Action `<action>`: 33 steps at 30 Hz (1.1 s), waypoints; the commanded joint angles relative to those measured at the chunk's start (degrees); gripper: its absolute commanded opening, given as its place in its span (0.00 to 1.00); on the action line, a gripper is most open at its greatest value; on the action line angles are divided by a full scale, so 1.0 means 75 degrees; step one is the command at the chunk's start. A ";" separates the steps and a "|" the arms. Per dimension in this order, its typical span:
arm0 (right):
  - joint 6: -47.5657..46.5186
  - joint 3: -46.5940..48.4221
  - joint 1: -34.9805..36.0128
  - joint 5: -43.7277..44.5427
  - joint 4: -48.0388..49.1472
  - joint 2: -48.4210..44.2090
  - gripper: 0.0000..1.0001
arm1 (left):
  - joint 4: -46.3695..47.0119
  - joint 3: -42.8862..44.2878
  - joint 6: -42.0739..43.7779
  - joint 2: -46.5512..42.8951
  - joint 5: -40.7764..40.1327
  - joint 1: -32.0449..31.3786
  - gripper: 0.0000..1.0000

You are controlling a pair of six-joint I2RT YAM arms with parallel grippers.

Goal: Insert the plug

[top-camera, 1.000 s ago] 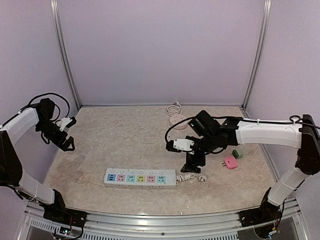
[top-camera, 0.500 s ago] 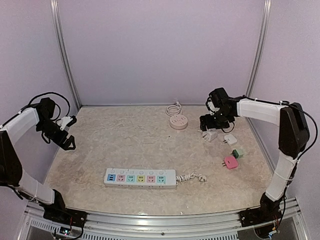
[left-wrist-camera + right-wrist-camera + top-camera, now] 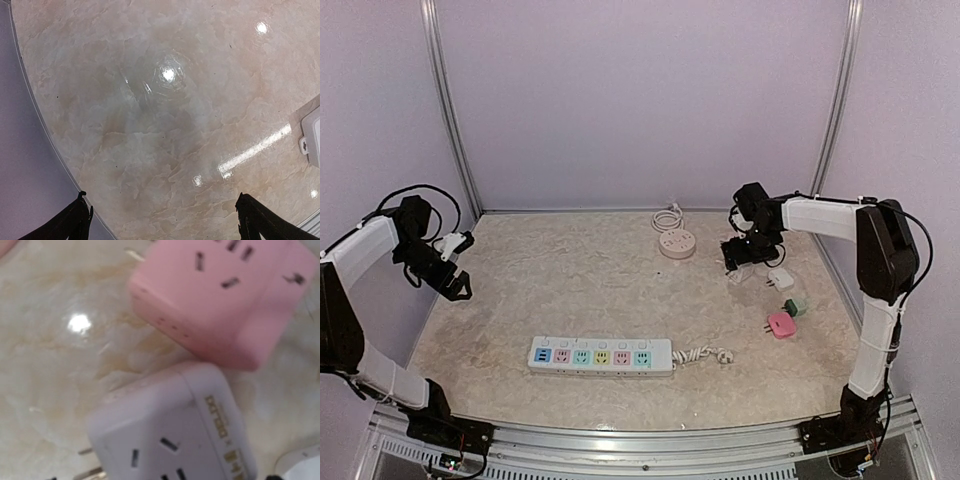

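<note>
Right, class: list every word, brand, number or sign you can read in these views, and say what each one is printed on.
No text here can be quoted with confidence.
On the white adapter: gold brand lettering along one edge, turned sideways and too blurred to read.
On the pink adapter: no text shows.
On the power strip: any markings are too small to read.

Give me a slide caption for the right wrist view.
Right wrist close-up: a pink adapter beside a white adapter on the marble table.
</note>
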 commanded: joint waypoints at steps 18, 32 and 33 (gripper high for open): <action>-0.2682 0.0578 -0.0871 -0.1834 -0.0558 0.0524 0.72 | -0.0100 0.0210 -0.0116 -0.0127 -0.0190 -0.0306 0.99; -0.2805 0.0549 -0.0929 -0.2108 -0.0439 0.0826 0.56 | -0.0113 0.0198 -0.0170 -0.0138 -0.0286 -0.0495 0.99; -0.2800 0.0531 -0.0929 -0.2092 -0.0451 0.0850 0.57 | -0.0114 0.0198 -0.0164 -0.0148 -0.0285 -0.0498 0.99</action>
